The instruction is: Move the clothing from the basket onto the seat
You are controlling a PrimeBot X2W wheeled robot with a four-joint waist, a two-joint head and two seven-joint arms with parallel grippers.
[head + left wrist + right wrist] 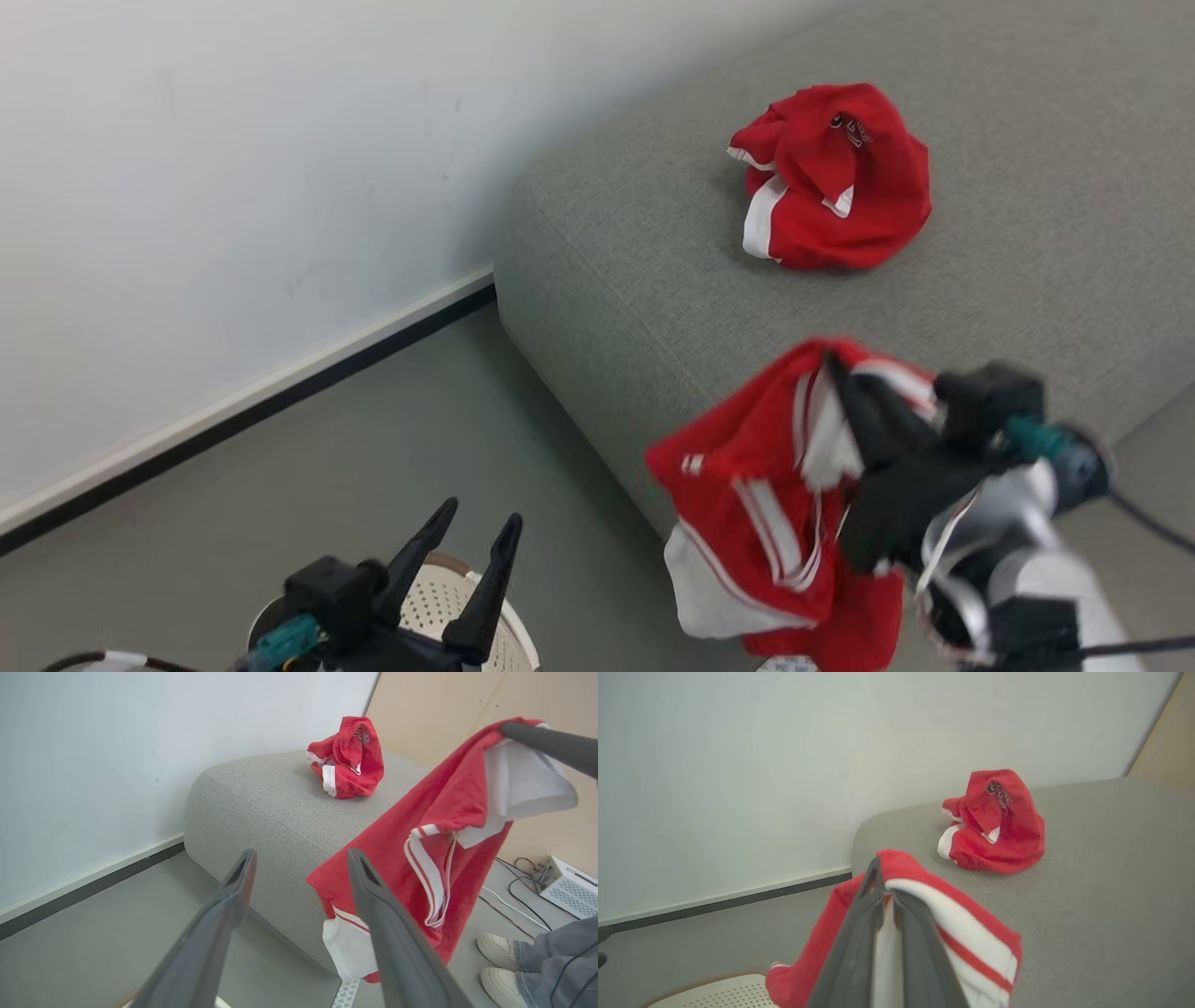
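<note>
Two right fingers (857, 933) were clamped together on the white-striped edge of the held red garment (747, 504), which hung below them over the floor (373, 448), just off the front edge of the grey sofa (653, 243). Its cushion lay ahead of the fingertips, so the carry likely ran forward. A bunched red garment (831, 177) lay there. The left fingers (485, 579) stood apart, empty, above the basket (420, 597).

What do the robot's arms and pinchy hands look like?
The left gripper and the right gripper each have two long, dark, pointy fingers on a black boxy base. Behind each base is a teal plug. A black cable runs from the right one. The right forearm is pale and silvery.
</note>
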